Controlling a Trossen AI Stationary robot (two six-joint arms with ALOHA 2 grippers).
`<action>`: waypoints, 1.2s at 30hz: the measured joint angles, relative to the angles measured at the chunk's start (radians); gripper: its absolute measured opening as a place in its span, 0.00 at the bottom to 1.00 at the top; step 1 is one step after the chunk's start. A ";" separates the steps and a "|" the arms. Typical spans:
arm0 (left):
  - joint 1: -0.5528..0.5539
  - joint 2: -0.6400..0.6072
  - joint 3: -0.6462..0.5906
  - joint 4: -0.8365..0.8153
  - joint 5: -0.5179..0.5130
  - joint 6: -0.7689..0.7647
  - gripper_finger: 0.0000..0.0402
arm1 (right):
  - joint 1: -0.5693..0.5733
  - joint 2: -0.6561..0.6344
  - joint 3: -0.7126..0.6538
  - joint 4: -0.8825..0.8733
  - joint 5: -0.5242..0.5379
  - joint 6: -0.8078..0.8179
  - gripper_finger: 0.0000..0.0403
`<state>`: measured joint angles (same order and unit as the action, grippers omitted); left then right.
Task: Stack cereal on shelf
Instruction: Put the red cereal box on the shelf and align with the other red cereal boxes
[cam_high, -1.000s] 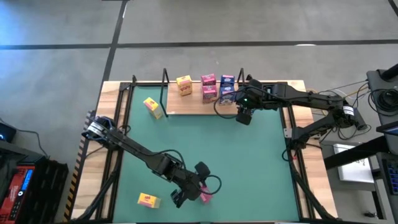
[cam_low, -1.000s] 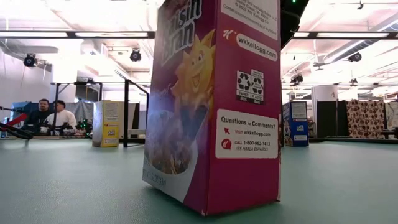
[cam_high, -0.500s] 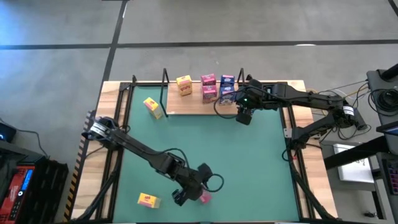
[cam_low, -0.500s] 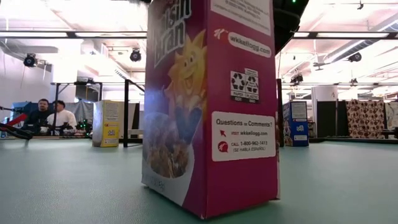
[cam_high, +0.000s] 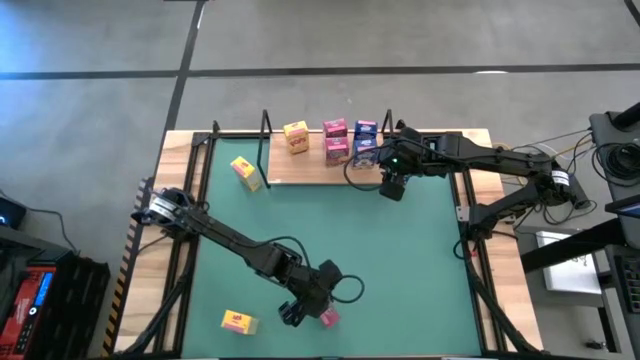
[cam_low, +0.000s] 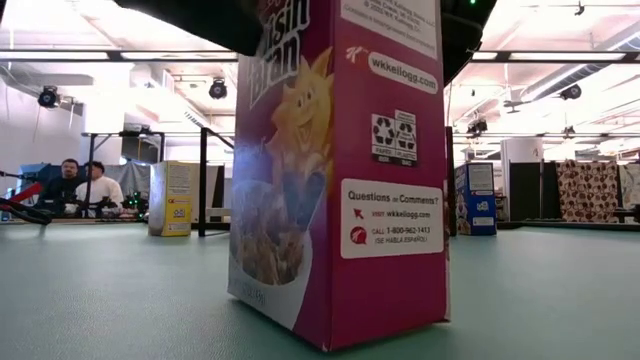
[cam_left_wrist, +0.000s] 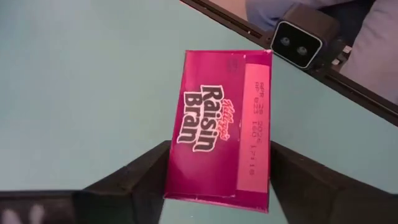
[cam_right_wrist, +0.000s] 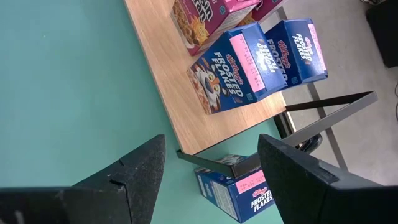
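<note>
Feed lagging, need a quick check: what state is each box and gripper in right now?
Raisin Bran box: upright on table, between left fingers.
Left gripper: open, straddling it.
Right gripper: open, empty, by the shelf.
Frosted Flakes boxes: two upright on shelf, one on table by the shelf's end.
Yellow box: upright on table.

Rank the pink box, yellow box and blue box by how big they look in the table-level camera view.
1. Pink Raisin Bran box: by far the largest, though it stands right at the camera.
2. Yellow box and blue box: both small and much alike, standing far back, so I won't rank them. Nearness, not true size, makes the gap.
</note>
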<state>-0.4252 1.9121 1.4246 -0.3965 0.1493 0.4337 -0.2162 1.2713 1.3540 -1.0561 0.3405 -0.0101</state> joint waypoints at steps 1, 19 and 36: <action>0.000 0.000 0.000 0.000 0.000 -0.001 0.54 | 0.000 0.000 0.000 0.000 0.000 0.000 0.61; 0.183 -0.107 0.000 -0.034 0.083 -0.007 0.46 | 0.000 0.000 0.000 0.000 0.000 0.000 0.61; 0.689 -0.153 0.000 -0.007 0.157 0.088 0.41 | 0.000 0.000 0.000 0.000 0.000 0.002 0.61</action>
<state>0.2643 1.7588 1.4242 -0.4031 0.3063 0.5222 -0.2164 1.2713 1.3538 -1.0561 0.3403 -0.0086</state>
